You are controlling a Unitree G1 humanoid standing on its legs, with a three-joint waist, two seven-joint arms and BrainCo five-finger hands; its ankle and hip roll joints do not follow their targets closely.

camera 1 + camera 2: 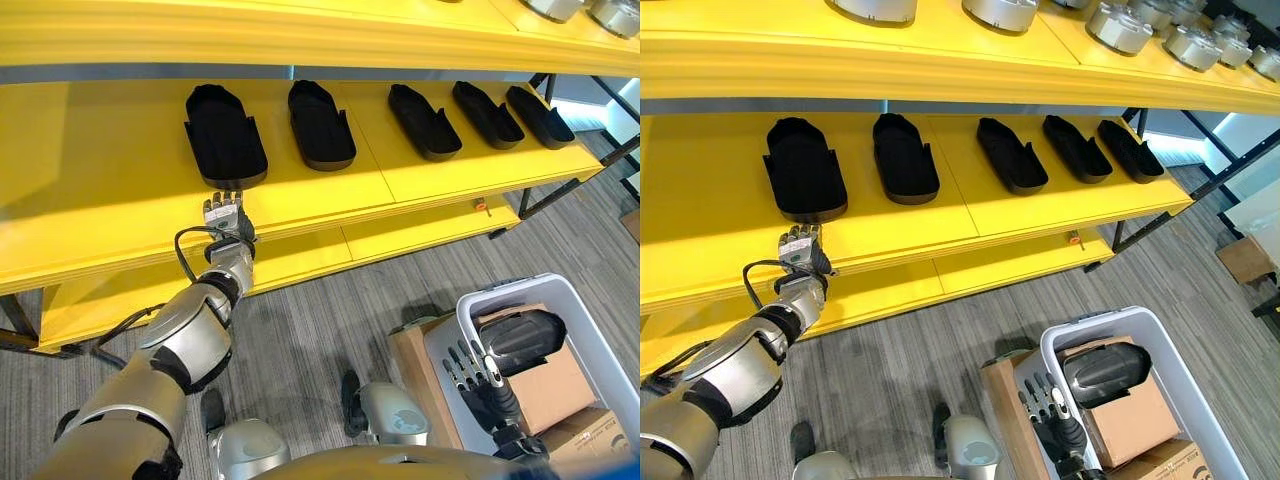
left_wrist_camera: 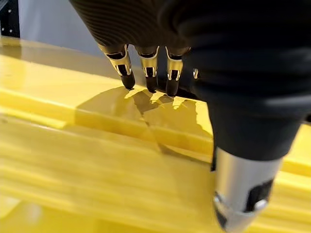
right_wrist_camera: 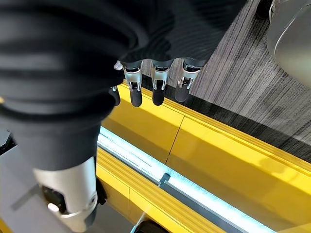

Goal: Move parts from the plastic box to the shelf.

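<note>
Parts: I see five black, shoe-shaped shells in a row on the yellow shelf [image 1: 90, 170], and the nearest part [image 1: 224, 136] lies just beyond my left hand [image 1: 223, 213], apart from it; that hand sits at the shelf's front edge with fingers straight and holding nothing. Another black part [image 1: 520, 338], rounded and glossy, rests on a cardboard box [image 1: 545, 392] inside the grey plastic box [image 1: 470, 305]. My right hand [image 1: 478, 375] hangs at that bin's near wall, fingers straight, empty.
</note>
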